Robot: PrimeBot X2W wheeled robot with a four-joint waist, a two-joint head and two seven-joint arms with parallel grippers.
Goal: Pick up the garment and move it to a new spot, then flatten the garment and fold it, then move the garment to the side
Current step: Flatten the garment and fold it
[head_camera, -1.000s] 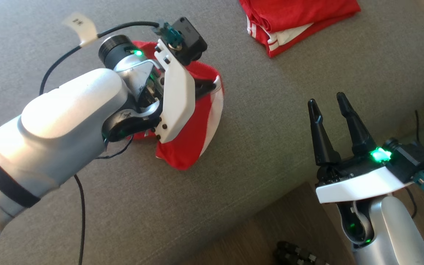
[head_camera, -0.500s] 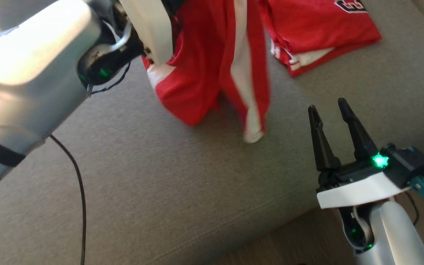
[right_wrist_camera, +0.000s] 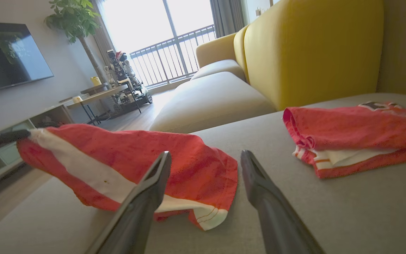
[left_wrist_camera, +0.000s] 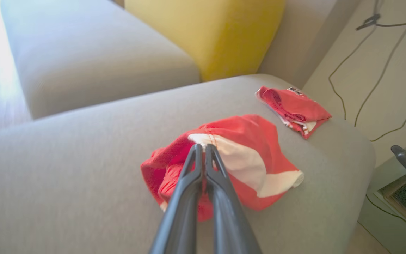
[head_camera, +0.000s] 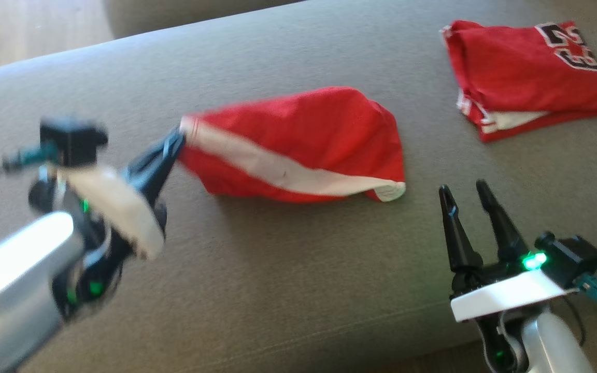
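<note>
I'm watching the grey sofa seat lying under both grippers, with a yellow backrest standing beyond them. The red, white-striped garment is trailing across the seat from my left gripper, whose fingers are pinching its edge tight. A folded red jersey is lying beyond my right gripper, whose fingers are standing wide apart near the garment's hem.

We note bright daylight from the window, blown out white. In the head view motion blur smears the left hand and garment; a soft shadow lies beneath it on the sofa. Glare washes the left wrist view's left edge.
</note>
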